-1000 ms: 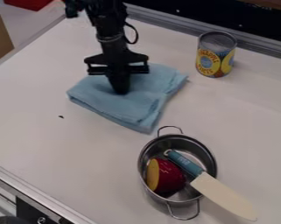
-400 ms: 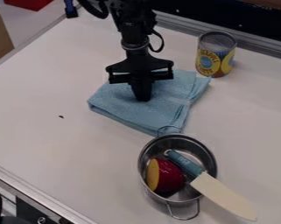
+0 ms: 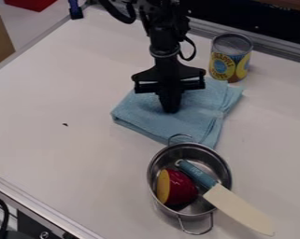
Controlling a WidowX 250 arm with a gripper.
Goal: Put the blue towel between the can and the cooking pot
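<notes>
Blue towel (image 3: 192,109) slid nearer the can (image 3: 230,58), claw (image 3: 171,111) clamped on it (mid-cloth) — cooking pot (image 3: 153,175) just beside.

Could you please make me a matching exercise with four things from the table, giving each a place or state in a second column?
Things:
1. Can
2. Blue towel
3. Knife
4. Cooking pot

Places and states:
A. Leaning over a metal rim, its pale blade sticking out
B. Folded, directly beneath the gripper
C. Holding a red item with a yellow face
D. Upright, near the table's far edge

Right pairs: 1-D, 2-B, 3-A, 4-C
</notes>
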